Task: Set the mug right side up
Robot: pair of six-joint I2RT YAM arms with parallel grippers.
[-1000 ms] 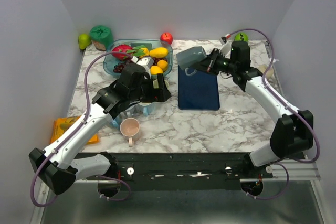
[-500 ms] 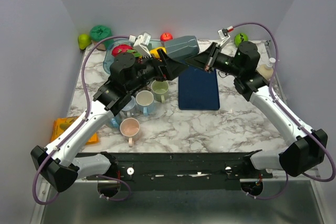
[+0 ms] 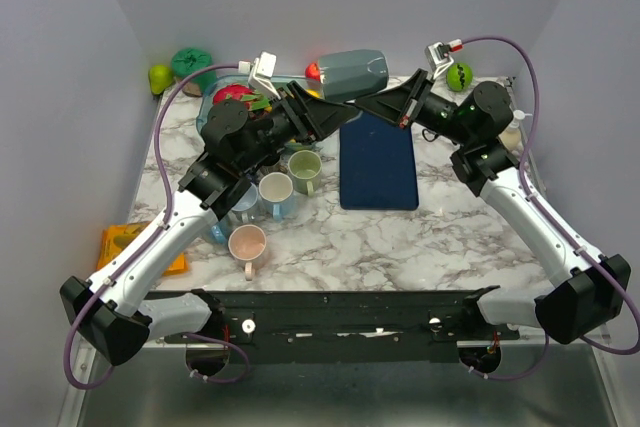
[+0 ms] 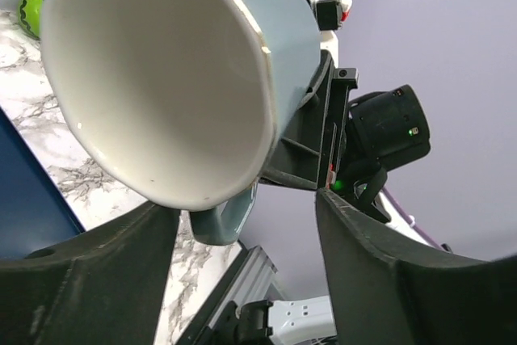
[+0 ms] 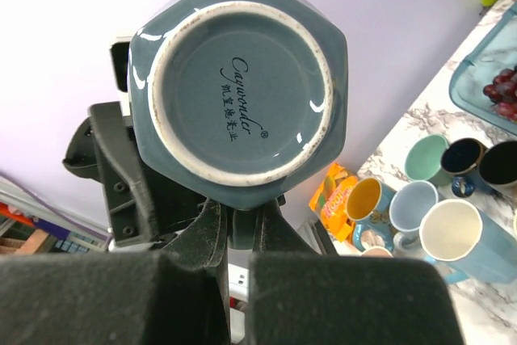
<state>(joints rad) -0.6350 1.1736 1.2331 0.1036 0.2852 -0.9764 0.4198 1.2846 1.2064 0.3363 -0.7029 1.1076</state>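
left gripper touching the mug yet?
Cannot tell. Left wrist view: the mug rim overlaps one finger, contact or gap unclear; the other finger stands clear.

light: bright, even | shadows: soft | glare: small glints on mug (image 5: 242, 78) | focus: wrist-view foregrounds soft

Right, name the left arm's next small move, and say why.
Probably close the left gripper on the handle of the mug. It hangs sideways in the air, its handle pinched in the right gripper, and the left gripper's open fingers flank its handle without touching.
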